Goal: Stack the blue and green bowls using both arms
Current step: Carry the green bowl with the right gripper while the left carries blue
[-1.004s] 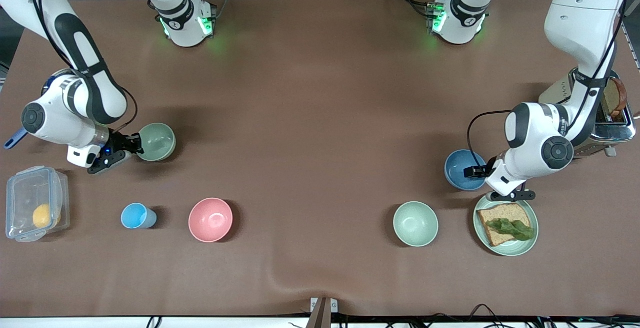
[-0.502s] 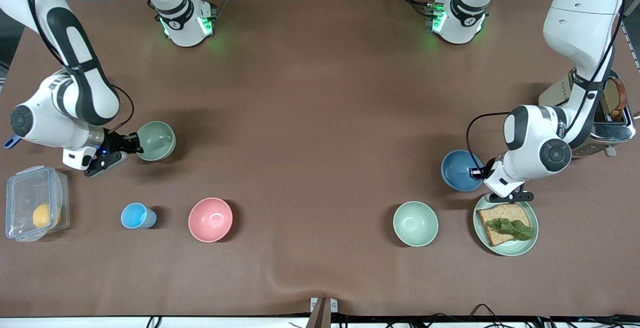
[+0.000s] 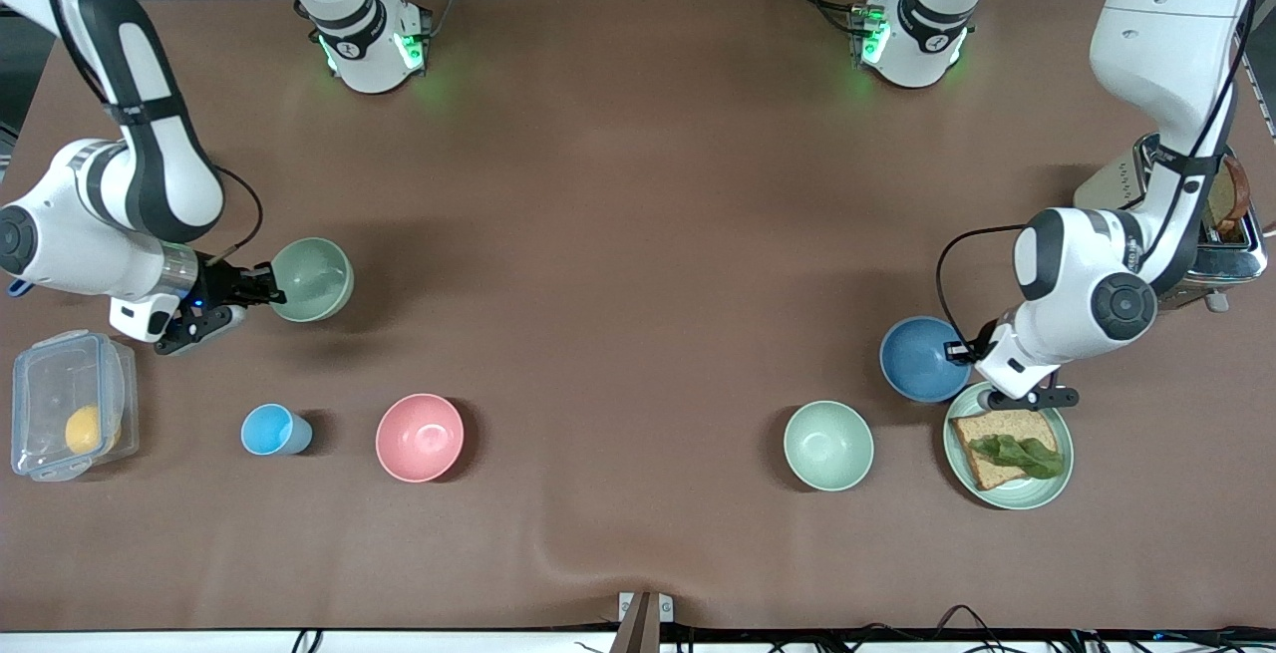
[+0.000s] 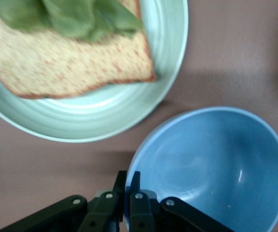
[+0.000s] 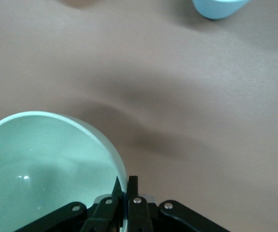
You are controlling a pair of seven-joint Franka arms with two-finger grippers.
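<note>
Left gripper pinching blue bowl rim on table, right gripper green bowl lifted off table.

Both Franka arms are glossy white shells broken by black bands and black oval insets, with round black caps on the big joints near the wrists (the cap on the left arm at about 3 o'clock in the front view shows concentric rings). Each base, up at 12 o'clock, wears a black collar and glows green at its sides, and thin black cables loop from the forearms down toward the wrists. The left gripper and right gripper are matte black, with angular linkage fingers fastened by small silver screws.
</note>
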